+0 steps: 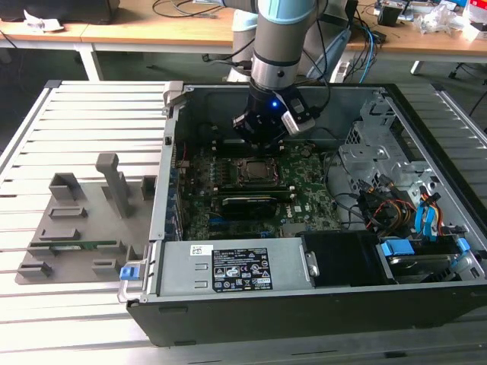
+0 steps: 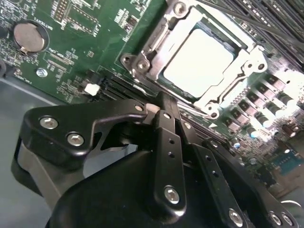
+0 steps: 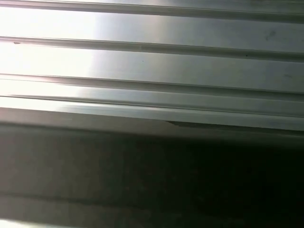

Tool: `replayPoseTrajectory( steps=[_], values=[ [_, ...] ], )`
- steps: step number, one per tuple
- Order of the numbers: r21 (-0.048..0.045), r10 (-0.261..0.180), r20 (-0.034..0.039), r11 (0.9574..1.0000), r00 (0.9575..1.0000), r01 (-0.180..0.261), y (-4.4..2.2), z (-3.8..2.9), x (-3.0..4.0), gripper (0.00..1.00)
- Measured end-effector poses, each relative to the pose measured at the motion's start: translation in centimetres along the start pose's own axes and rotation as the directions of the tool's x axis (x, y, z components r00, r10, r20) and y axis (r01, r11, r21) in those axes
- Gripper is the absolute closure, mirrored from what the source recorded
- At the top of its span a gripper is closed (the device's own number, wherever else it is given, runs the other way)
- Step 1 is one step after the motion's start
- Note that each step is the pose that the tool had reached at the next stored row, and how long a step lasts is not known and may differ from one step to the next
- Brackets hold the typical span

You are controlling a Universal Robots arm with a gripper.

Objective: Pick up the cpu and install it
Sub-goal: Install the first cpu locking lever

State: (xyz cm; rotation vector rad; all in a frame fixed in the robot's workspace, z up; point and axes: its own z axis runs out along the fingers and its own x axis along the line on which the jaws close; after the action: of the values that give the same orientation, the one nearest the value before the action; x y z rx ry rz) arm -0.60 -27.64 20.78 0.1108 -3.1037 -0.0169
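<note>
The cpu (image 2: 198, 58), a flat square chip with a silvery-white top, lies seated in the metal socket frame (image 2: 142, 61) on the green motherboard (image 2: 85, 42). In the second wrist view my gripper (image 2: 166, 103) hovers just off the socket's edge, its black fingers (image 2: 167, 137) pressed together with nothing between them. In the exterior view the gripper (image 1: 262, 143) hangs inside the open computer case (image 1: 175, 228), directly over the back edge of the socket (image 1: 256, 169).
A grey fixture tray (image 1: 76, 220) holding a long green memory stick (image 1: 72, 245) lies on the slatted table at the exterior view's left. Drive bays and cables (image 1: 396, 205) crowd the case's right side. A black card (image 1: 247, 204) stands in front of the socket. Ribbed metal (image 3: 152, 66) shows in the first wrist view.
</note>
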Motion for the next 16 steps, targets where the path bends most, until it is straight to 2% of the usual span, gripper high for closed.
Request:
replayPoseTrajectory(
  steps=[4, 12, 14, 16],
  values=[
    [0.0001, 0.000, -0.0007, 1.0000, 1.0000, 0.000, -0.04, 0.31, -0.54, 0.89],
    [0.0001, 0.000, -0.0007, 1.0000, 1.0000, 0.000, -0.36, 0.63, -0.71, 0.89],
    [-0.0025, -0.001, -0.0002, 1.0000, 1.0000, 0.001, -0.30, 0.67, -1.30, 0.89],
    [-0.0040, -0.001, -0.0002, 1.0000, 1.0000, 0.001, -0.26, 0.66, -1.36, 0.89]
  ],
)
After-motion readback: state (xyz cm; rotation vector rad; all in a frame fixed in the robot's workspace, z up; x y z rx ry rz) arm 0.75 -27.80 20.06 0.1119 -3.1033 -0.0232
